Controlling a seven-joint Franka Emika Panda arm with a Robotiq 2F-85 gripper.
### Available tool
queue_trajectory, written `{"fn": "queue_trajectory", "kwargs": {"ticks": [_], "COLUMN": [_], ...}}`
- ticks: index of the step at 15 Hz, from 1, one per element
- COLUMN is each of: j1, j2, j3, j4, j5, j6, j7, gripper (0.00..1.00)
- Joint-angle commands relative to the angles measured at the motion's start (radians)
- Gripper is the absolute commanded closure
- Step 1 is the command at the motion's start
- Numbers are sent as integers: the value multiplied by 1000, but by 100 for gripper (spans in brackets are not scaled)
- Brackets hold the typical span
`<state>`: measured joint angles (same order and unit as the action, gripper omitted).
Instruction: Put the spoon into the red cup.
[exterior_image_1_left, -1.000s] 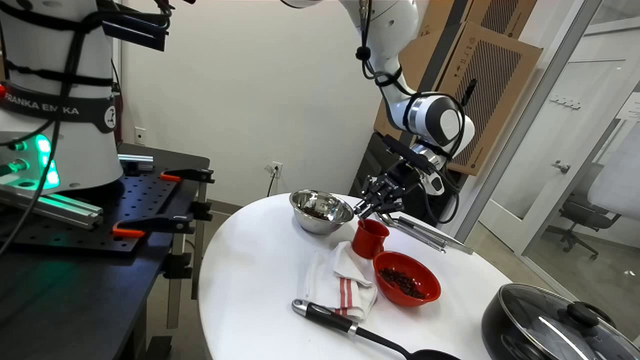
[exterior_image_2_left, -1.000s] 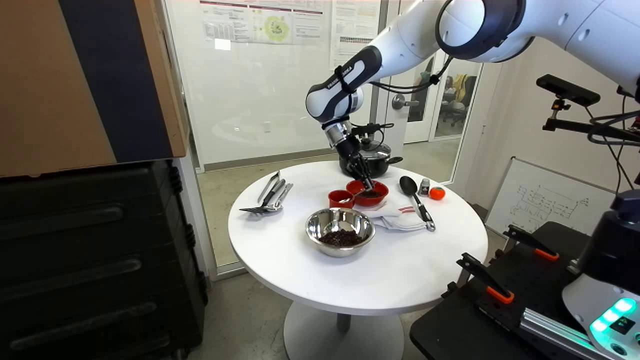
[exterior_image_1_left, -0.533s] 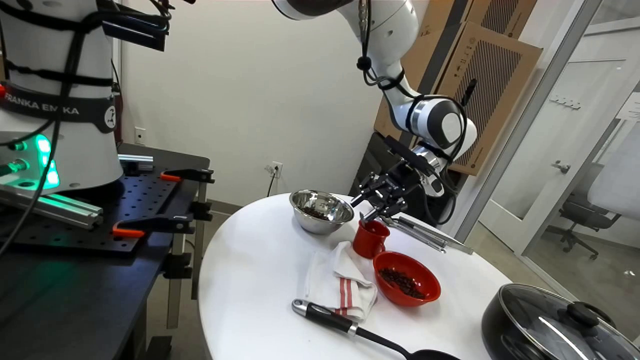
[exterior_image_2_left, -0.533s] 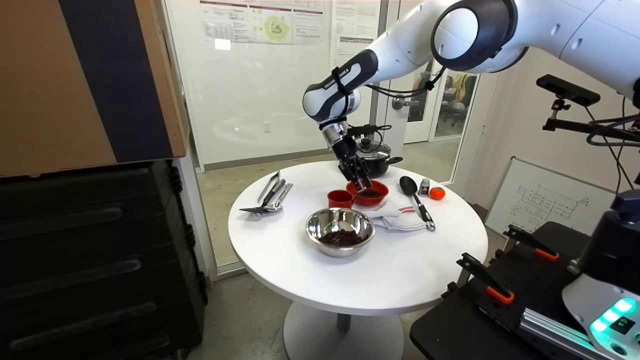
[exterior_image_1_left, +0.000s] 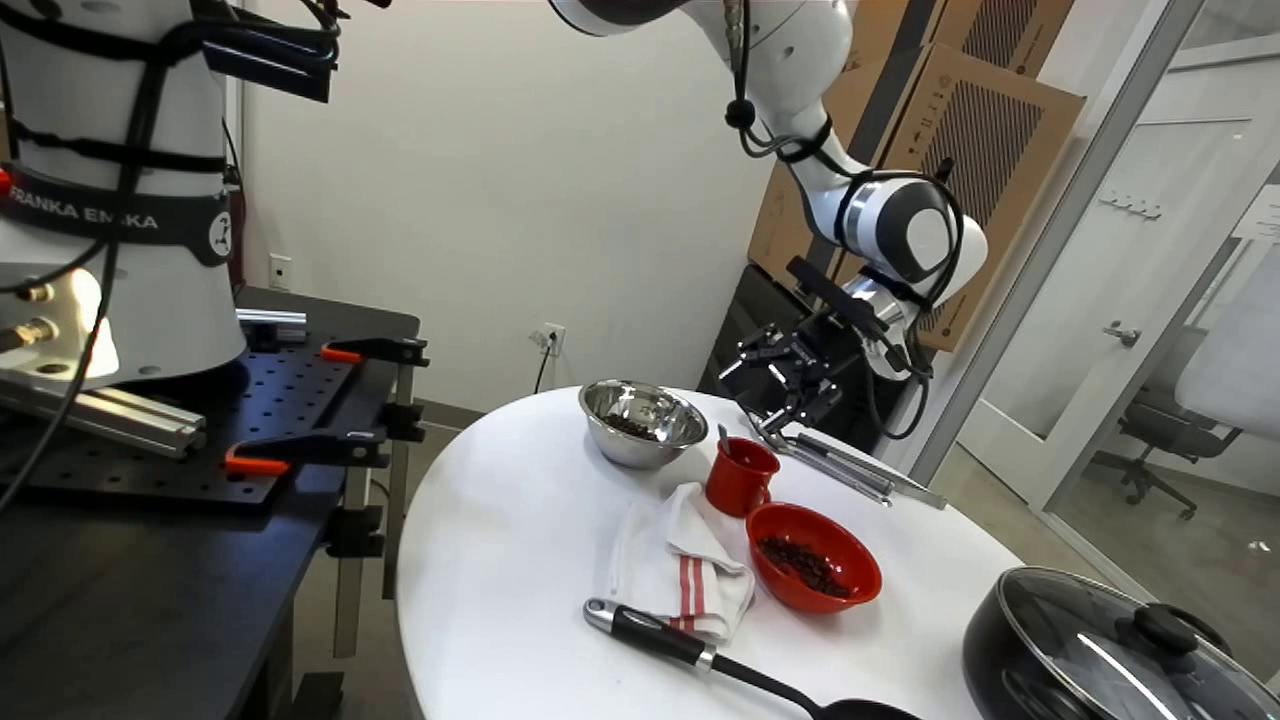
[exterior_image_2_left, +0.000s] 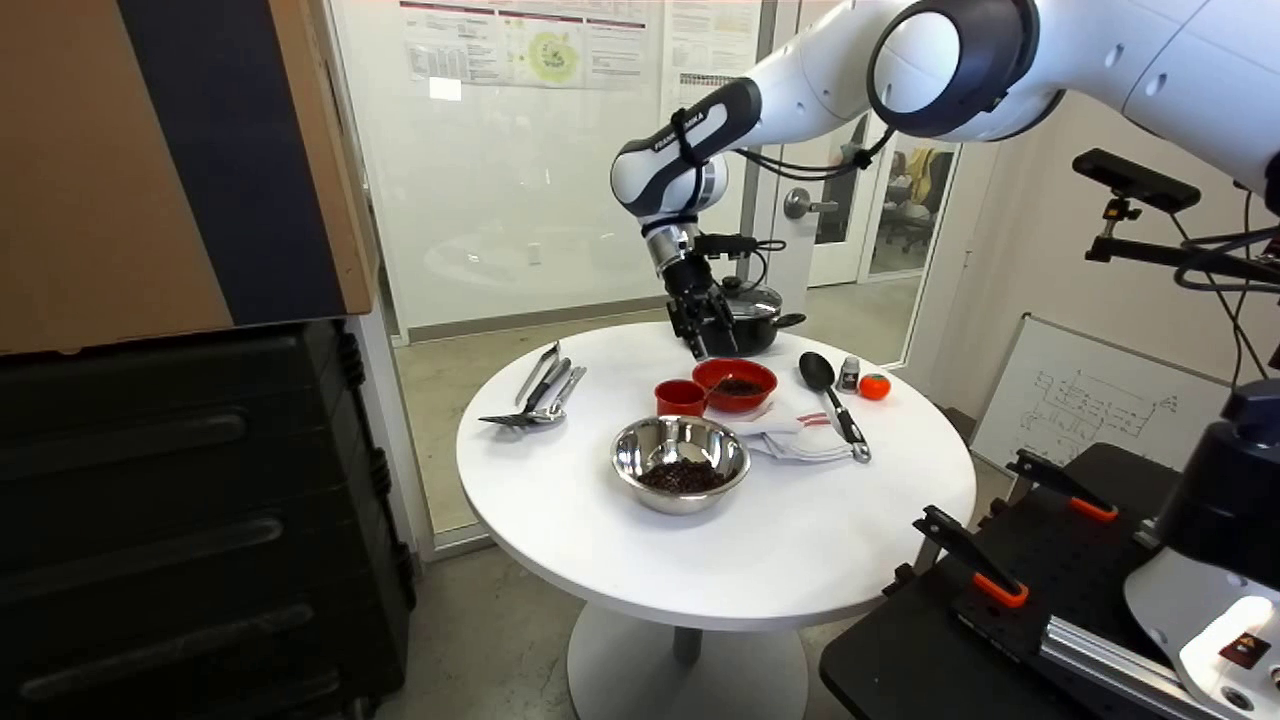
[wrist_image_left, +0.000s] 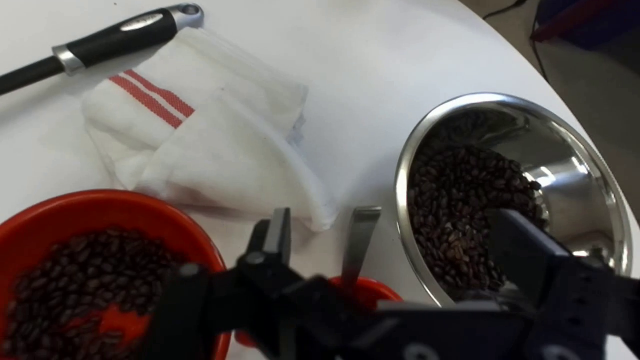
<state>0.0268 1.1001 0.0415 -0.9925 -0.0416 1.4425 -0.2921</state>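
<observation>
Red all over, the cup (exterior_image_1_left: 738, 490) stands upright on the round white table (exterior_image_1_left: 500, 580), and the spoon (wrist_image_left: 358, 242) leans inside it, handle tilted up past the rim; its lower end is hidden. Above the cup and apart from it hangs the gripper (wrist_image_left: 395, 232), its fingers (wrist_image_left: 276, 232) spread wide. From the wrist, the spoon's handle shows between them (touching neither, as far as I can see).

Just beside the cup sits the red bowl (exterior_image_1_left: 825, 530) with dark beans (wrist_image_left: 115, 270) in it; whether bowl and cup touch I cannot tell. Near the cup, on its opposite side, is the shiny metal bowl (exterior_image_1_left: 640, 455), also holding beans. One folded white towel (wrist_image_left: 240, 150) with red stripes lies just beside the cup, and farther from the cup is the black serving spoon (exterior_image_1_left: 675, 644). Well apart from the cup, in both exterior views, stands the lidded black pot (exterior_image_1_left: 1015, 650).
</observation>
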Motion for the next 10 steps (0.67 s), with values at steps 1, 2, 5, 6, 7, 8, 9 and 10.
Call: {"fn": "queue_trajectory", "kwargs": {"ticks": [1, 2, 5, 6, 7, 8, 9, 10], "j1": [-30, -33, -40, -37, -38, -38, -38, -38], "j2": [-107, -136, -227, -128, -154, -172, -185, -191], "j3": [8, 6, 5, 6, 6, 6, 6, 5], "j4": [-105, -137, -258, -109, -144, -169, -187, -199], "j5": [50, 61, 93, 59, 66, 69, 70, 70], "j6": [84, 121, 262, 165, 200, 215, 223, 228], "j7": [34, 50, 105, 66, 80, 86, 90, 92], "gripper": [0, 0, 0, 0, 0, 0, 0, 0]}}
